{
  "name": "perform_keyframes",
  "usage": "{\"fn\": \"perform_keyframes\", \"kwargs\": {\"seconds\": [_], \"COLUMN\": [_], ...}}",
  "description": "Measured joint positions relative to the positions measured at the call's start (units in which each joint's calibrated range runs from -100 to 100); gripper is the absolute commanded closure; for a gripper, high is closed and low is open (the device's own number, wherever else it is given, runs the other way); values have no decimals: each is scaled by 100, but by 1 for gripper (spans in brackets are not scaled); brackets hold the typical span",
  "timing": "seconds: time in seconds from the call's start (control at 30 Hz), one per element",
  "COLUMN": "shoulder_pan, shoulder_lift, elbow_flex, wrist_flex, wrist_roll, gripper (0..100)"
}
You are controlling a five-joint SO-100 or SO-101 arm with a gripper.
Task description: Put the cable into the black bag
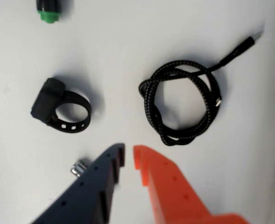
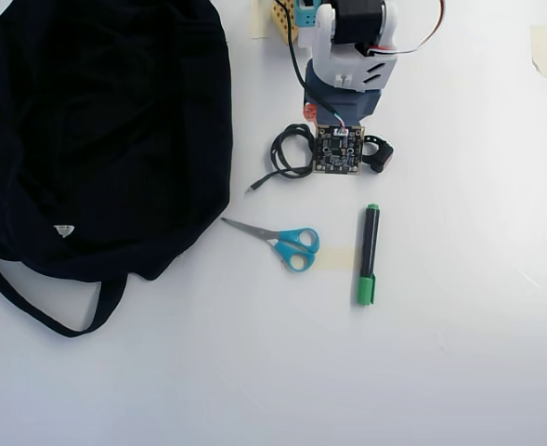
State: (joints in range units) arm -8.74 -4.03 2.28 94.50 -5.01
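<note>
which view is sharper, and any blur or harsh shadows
Overhead view is sharper: the scissors and marker have crisp edges, and the black bag is a dark mass showing almost no detail. Wrist view is softer: the cable casts a faint shadow and the tool is blurred up close.

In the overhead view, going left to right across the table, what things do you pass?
Black bag → scissors → cable → marker → black strap ring. The arm sits above the cable and strap, so I left it out.
</note>
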Motion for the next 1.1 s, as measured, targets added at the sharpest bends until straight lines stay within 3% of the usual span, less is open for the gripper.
{"fn": "perform_keyframes", "kwargs": {"seconds": [0.2,1.1], "shoulder_pan": [0,933], "shoulder_lift": [0,0], "elbow_flex": [0,102], "wrist_flex": [0,60], "wrist_roll": [44,1700], "gripper": [98,98]}}
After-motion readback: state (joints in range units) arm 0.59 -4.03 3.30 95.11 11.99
